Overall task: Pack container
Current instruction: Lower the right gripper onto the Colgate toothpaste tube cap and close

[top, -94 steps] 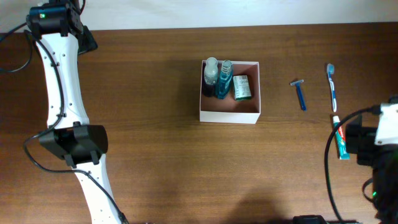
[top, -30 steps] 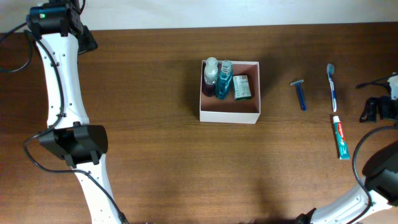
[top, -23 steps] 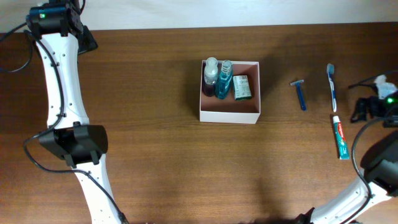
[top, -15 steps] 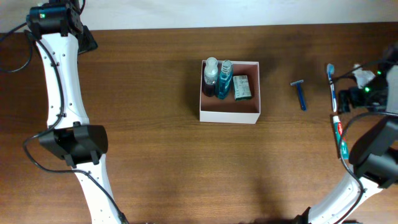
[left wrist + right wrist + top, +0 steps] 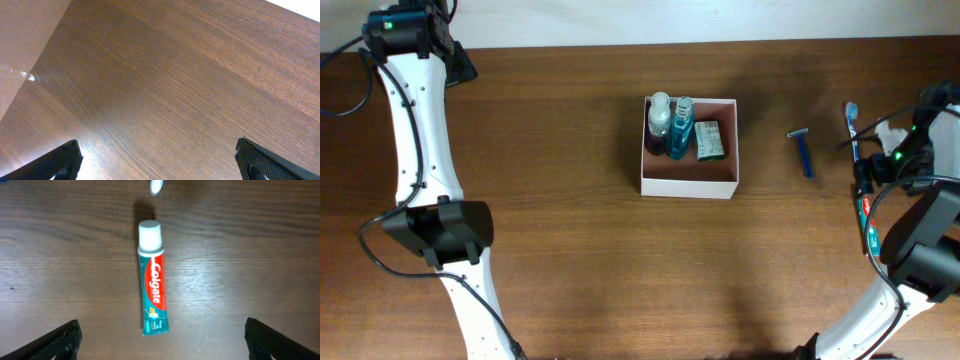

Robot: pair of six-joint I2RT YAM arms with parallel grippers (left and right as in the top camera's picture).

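Right fingers (image 5: 60,340) have shifted over the toothpaste (image 5: 151,277) since earlier; we find them spread, empty; left fingers (image 5: 57,161) likewise spread.

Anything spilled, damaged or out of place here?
Nothing stands out. The container holds two bottles and a small packet tidily; the razor, toothbrush and toothpaste tube lie intact on the table beside it, not yet packed.
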